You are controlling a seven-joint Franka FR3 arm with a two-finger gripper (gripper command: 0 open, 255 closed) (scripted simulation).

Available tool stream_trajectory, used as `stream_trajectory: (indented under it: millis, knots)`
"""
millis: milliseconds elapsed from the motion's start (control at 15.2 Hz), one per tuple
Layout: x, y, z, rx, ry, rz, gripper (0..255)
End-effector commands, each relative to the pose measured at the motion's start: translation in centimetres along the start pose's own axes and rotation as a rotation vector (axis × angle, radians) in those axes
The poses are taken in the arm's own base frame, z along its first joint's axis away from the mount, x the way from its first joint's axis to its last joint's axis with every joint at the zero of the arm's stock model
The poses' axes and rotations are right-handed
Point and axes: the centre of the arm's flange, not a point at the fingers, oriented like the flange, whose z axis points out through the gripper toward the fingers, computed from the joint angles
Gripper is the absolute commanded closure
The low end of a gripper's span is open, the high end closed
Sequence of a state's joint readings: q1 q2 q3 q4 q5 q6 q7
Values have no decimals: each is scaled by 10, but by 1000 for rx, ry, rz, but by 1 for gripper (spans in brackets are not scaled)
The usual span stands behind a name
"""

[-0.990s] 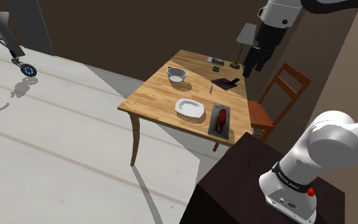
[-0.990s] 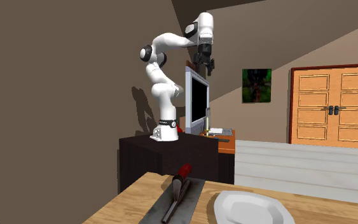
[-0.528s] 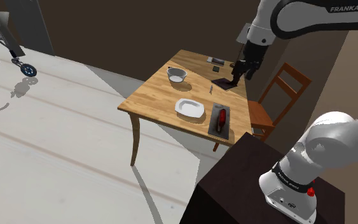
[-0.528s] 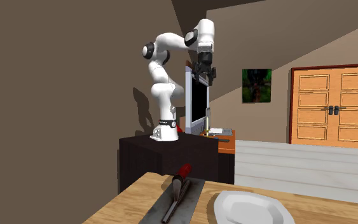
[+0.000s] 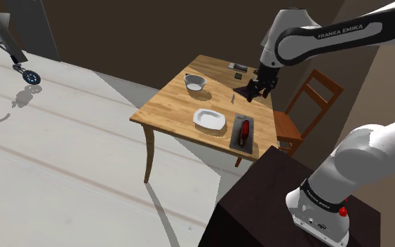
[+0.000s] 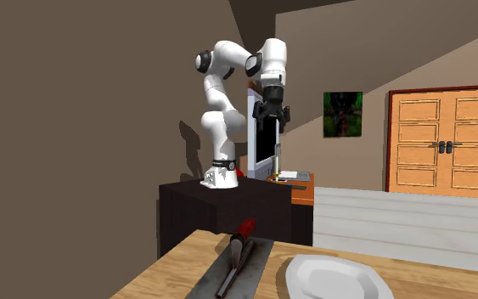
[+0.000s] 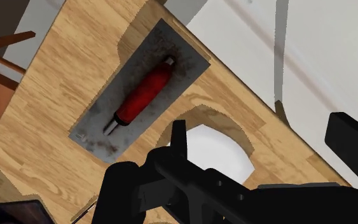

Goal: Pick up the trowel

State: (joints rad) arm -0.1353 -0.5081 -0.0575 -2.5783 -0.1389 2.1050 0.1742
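Note:
The trowel point(image 5: 243, 133) is a flat grey blade with a red handle point(image 7: 144, 97). It lies on the wooden table point(image 5: 175, 105) at the corner nearest the stand, beside a white plate point(image 5: 209, 119). My gripper point(image 5: 257, 90) hangs open in the air high above the table's near part, well apart from the trowel. In the second exterior view the gripper point(image 6: 272, 117) hangs high above the stand, fingers apart and empty, with the trowel point(image 6: 235, 255) in the foreground. Nothing is held.
A white bowl point(image 5: 195, 83) stands at the table's far side and a dark flat object point(image 5: 247, 92) lies off to the side, at the wrist view's lower left corner. A wooden chair point(image 5: 308, 105) stands at the shoulder view's right of the table. The dark stand point(image 5: 273, 203) is close to the trowel's corner.
The arm has swung down and towards the table. The gripper has dropped from high by the wall to a spot above the table's near part, still empty.

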Motion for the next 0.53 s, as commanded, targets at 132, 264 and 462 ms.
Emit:
stream_trajectory:
  millis: [132, 264, 462]
  knots:
    - [26, 23, 40, -3, 2, 60, 0]
    - [38, 34, 61, -5, 1, 90, 0]
    - [55, 52, 92, -8, 1, 134, 0]
